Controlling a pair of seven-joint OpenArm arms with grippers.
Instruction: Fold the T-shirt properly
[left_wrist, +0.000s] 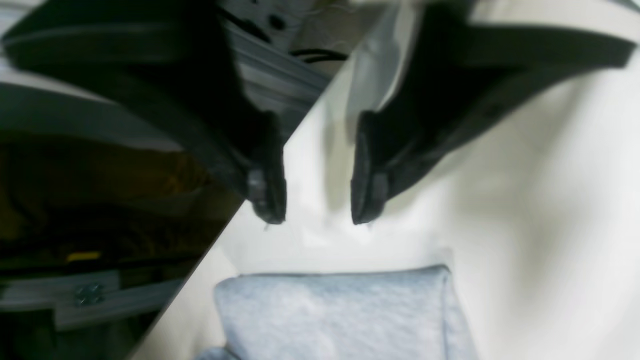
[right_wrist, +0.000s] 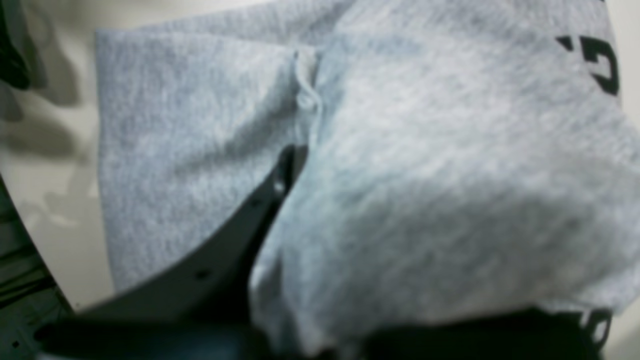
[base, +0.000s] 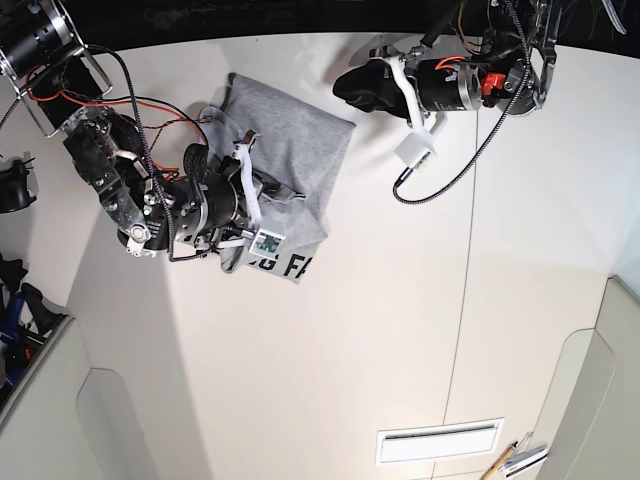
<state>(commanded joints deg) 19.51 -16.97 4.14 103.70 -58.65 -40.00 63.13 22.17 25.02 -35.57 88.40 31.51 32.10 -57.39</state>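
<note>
Your right gripper (base: 262, 190) has the T-shirt (base: 290, 140) bunched over it (whether it's clamped, you can't tell), the shirt lying toward eleven o'clock on the base view's table (base: 350, 340). Your left gripper (left_wrist: 319, 217), fingers apart, sits near one o'clock.

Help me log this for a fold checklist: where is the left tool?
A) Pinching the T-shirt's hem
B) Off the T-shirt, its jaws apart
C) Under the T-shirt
B: the left tool has bare surface between its fingertips, beyond the T-shirt's edge.
</note>
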